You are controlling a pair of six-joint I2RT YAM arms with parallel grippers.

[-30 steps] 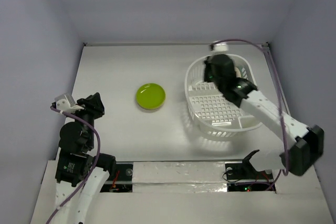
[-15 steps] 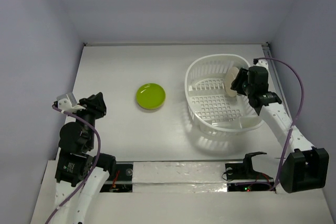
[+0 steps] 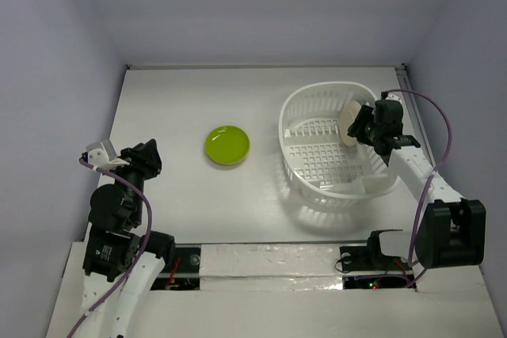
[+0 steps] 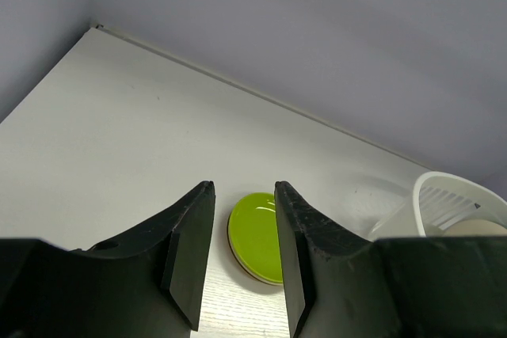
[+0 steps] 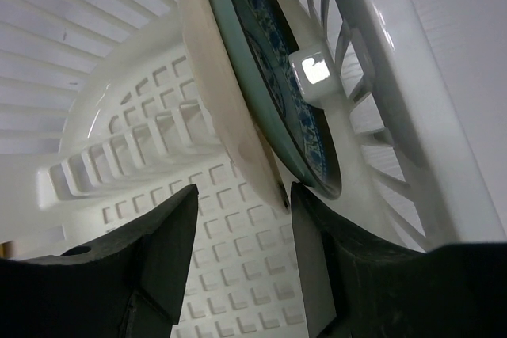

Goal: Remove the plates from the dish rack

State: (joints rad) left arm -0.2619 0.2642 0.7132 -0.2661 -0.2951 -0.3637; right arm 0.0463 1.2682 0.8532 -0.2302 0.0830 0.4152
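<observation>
Cream plate (image 5: 223, 96) leans edgewise against teal plate (image 5: 287, 112).

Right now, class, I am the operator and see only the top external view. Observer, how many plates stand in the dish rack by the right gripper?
Observer: Two. The right wrist view shows a cream plate with a teal patterned plate behind it, both on edge against the wall of the dish rack.
Operator: Has the gripper closed on one?
Observer: No. The right gripper is open, with the cream plate's lower edge between its fingers.
</observation>
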